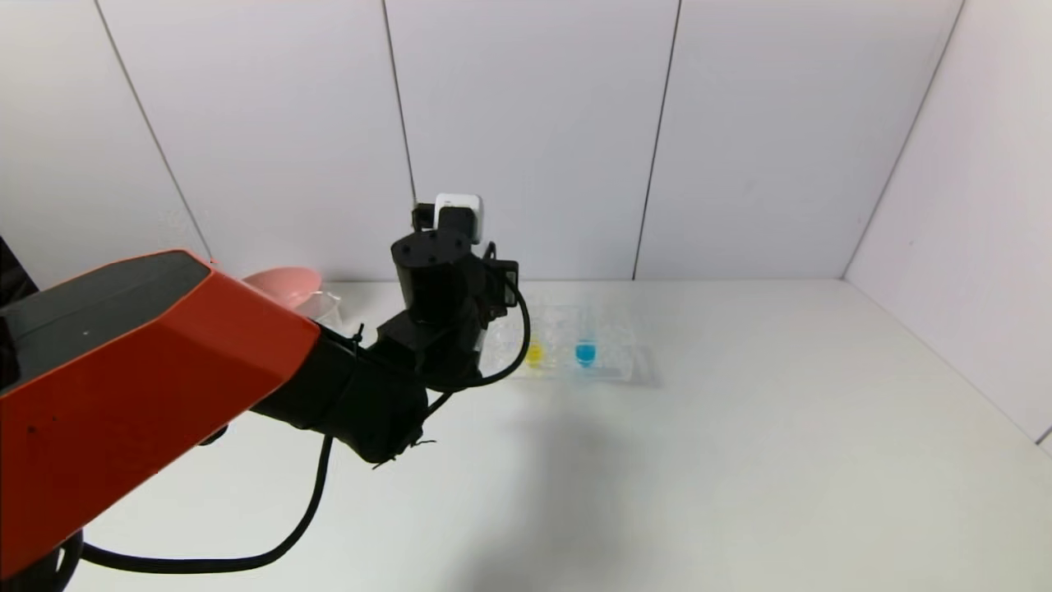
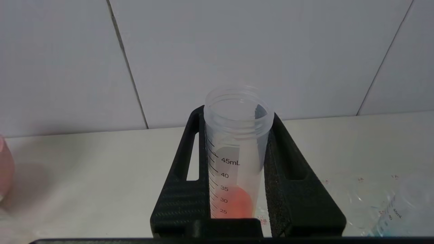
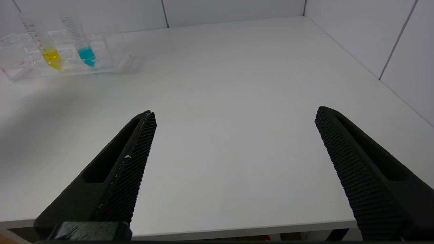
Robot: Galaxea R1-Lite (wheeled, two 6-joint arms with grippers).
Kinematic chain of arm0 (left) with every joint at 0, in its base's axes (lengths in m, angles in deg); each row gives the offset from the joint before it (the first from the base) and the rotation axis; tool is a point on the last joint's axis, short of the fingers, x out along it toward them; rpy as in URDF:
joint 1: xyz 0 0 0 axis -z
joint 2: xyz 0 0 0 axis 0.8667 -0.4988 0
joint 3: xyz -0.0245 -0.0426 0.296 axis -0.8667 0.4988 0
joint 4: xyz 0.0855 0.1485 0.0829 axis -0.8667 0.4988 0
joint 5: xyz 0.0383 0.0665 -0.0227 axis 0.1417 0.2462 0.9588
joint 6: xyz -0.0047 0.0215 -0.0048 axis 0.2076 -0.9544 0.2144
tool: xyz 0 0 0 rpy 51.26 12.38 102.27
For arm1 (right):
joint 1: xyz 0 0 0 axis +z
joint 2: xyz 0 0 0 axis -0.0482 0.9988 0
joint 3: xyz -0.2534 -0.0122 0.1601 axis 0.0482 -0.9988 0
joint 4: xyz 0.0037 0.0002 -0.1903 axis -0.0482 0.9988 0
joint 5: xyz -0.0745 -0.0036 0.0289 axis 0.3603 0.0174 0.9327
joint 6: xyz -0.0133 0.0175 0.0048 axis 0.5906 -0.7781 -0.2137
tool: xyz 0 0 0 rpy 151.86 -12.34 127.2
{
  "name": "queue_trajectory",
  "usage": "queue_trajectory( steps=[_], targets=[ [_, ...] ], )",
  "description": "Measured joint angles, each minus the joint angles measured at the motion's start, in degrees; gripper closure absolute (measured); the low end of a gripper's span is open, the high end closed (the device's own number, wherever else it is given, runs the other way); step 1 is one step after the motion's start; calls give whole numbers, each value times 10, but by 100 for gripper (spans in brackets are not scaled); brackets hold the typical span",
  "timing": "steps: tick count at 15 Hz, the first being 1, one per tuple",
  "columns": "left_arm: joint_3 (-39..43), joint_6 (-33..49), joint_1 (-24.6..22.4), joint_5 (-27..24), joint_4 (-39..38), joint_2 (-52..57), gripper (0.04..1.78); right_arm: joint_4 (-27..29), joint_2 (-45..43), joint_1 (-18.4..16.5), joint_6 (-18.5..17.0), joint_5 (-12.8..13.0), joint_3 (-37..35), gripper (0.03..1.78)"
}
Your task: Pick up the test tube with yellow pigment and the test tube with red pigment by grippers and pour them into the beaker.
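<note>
Overhead, the left hand (image 1: 448, 271) hangs above the surface (image 1: 740, 460) beside the rack (image 1: 612, 366) holding the yellow tube (image 1: 535, 353). Its wrist view shows the red tube (image 2: 237, 162) clamped upright. The right hand (image 3: 234, 135) gapes wide, low over the surface.

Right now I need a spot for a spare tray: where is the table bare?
Bare: the table from the clear rack to the right wall and front edge, under the open right gripper. Crowded: back left, around the rack, pink bowl and left gripper.
</note>
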Motion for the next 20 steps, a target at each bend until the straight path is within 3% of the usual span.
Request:
queue_trajectory(
  steps=[3,6,8,11,16,18,20],
  targets=[
    [41,4,-4,-18,27,48,136,0,0,0,0,0,0,10],
    [120,5,-47,-96,68,125,136,0,0,0,0,0,0,10],
    [174,6,-110,-176,106,189,136,0,0,0,0,0,0,10],
    [238,6,-241,-315,165,275,136,0,0,0,0,0,0,10],
    [278,-1,-463,-531,222,335,136,0,0,0,0,0,0,10],
    [270,-14,-500,-569,227,323,136,0,0,0,0,0,0,10],
    [252,-40,-511,-574,230,299,136,0,0,0,0,0,0,10]
  ],
)
